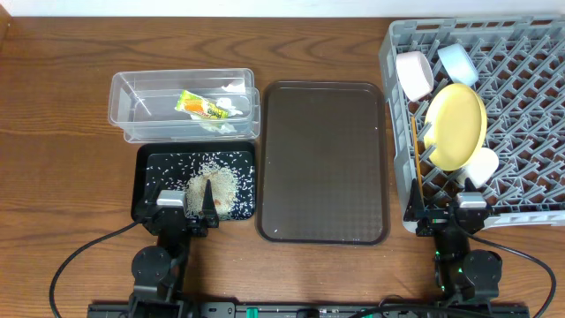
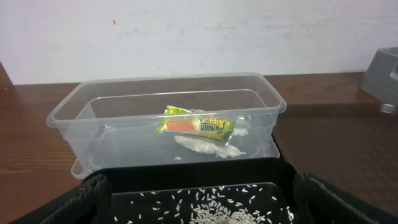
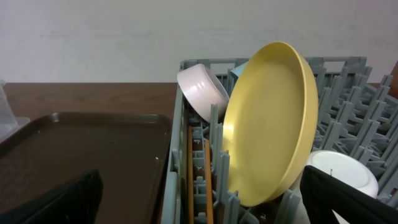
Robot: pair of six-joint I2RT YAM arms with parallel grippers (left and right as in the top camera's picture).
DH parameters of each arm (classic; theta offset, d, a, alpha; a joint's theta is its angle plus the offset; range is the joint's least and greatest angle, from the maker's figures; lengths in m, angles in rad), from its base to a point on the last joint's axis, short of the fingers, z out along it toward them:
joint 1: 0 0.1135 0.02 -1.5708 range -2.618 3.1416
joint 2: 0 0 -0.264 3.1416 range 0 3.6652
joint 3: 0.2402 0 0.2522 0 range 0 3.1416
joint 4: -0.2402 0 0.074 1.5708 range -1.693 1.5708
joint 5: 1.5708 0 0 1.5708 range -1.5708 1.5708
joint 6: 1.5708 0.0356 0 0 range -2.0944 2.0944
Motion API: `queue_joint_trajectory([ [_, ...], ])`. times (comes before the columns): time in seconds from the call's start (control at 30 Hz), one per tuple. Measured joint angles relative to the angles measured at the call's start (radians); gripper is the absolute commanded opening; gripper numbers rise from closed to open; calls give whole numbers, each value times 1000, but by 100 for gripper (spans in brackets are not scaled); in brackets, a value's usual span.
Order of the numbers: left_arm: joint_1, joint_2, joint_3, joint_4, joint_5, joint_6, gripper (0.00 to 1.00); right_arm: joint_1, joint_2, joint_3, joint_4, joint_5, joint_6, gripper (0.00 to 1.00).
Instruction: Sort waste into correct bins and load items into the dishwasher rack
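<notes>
Showing left gripper spread empty over rice in black tray, right gripper spread empty facing yellow plate in rack.

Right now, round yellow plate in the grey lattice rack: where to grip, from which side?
Pinch the upper rim of the round yellow plate, coming down from above. It stands on edge, leaning, its lower rim sunk among pegs of the grey lattice rack.
</notes>
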Motion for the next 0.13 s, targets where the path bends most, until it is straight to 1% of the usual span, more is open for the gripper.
queue_joint_trajectory([
  [0.13,0,0,0,0,0,0,95,0,0,0,0,0,0,99],
])
